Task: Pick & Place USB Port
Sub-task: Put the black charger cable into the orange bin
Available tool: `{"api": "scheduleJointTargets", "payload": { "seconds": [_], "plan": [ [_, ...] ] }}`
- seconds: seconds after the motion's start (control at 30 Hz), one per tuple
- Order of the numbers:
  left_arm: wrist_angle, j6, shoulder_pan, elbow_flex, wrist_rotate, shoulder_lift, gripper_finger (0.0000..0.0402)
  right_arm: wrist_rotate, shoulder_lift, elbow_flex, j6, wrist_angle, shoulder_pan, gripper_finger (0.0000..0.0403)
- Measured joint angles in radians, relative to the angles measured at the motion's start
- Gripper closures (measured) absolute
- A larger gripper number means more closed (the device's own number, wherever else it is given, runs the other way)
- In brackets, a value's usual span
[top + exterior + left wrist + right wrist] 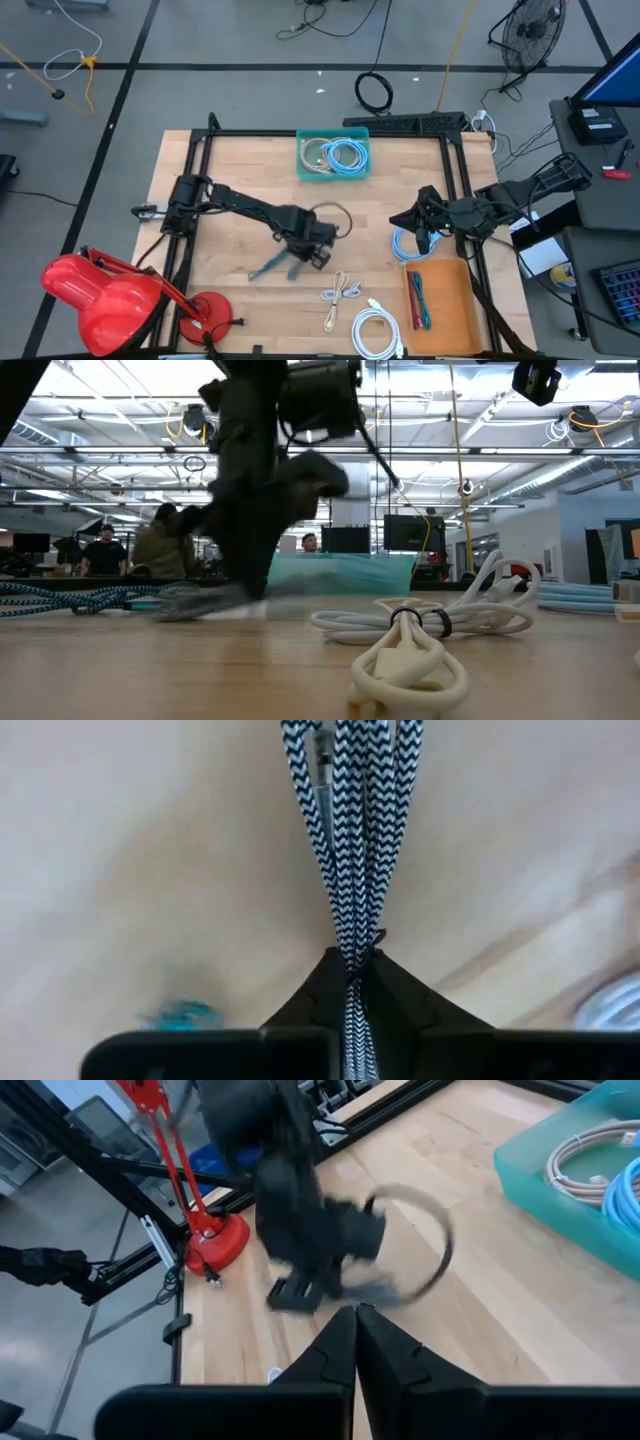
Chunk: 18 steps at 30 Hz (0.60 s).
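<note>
My left gripper (pixel 308 256) stands over the middle of the table, pointing steeply down, shut on a black-and-white braided USB cable bundle (pixel 350 820). A silvery plug (pixel 322 760) shows among its strands. In the high view the bundle is a blurred loop right at the fingers. My right gripper (pixel 405 222) hovers shut and empty at the right side of the table, high above the wood. My left gripper pinches several strands of the braided cable side by side between its two fingertips (pixel 352 958), coming steeply from above. The strands run straight out from the fingers. I cannot tell whether the bundle's far part lies on the wood.
A teal bin (pixel 302 160) with coiled cables stands at the far edge. An orange tray (pixel 448 300) with cables lies near right. A cream cable (pixel 338 295), a white cable (pixel 375 332) and a light-blue coil (pixel 408 246) lie loose. A red lamp (pixel 95 290) stands near left.
</note>
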<state>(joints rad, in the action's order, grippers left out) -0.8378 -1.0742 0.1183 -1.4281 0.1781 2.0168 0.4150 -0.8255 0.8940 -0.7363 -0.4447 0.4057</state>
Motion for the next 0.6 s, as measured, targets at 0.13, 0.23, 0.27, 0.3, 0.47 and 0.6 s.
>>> {"api": "scheduleJointTargets", "payload": {
  "seconds": [0.13, 0.23, 0.27, 0.3, 0.47, 0.6],
  "plan": [
    [0.064, 0.005, -0.022, -0.036, -0.135, -0.138, 0.039, -0.023, -0.001, 0.0, -0.001, 0.025, 0.001, 0.0403],
    [0.186, 0.004, -0.02, -0.036, -0.258, -0.254, 0.039, -0.024, -0.005, 0.0, -0.001, 0.079, 0.001, 0.04],
    [0.225, 0.021, -0.019, -0.034, -0.301, -0.294, 0.039, -0.022, -0.006, 0.0, -0.001, 0.104, 0.001, 0.0397],
    [0.283, 0.051, -0.017, -0.033, -0.34, -0.333, 0.039, -0.016, -0.008, 0.0, 0.0, 0.136, -0.001, 0.0392],
    [0.513, 0.224, -0.021, -0.037, -0.416, -0.453, 0.039, 0.004, -0.036, 0.0, 0.0, 0.351, -0.035, 0.0346],
    [0.602, 0.277, -0.034, -0.035, -0.337, -0.471, 0.039, 0.001, -0.082, 0.0, 0.031, 0.554, -0.061, 0.0294]
  ]
}}
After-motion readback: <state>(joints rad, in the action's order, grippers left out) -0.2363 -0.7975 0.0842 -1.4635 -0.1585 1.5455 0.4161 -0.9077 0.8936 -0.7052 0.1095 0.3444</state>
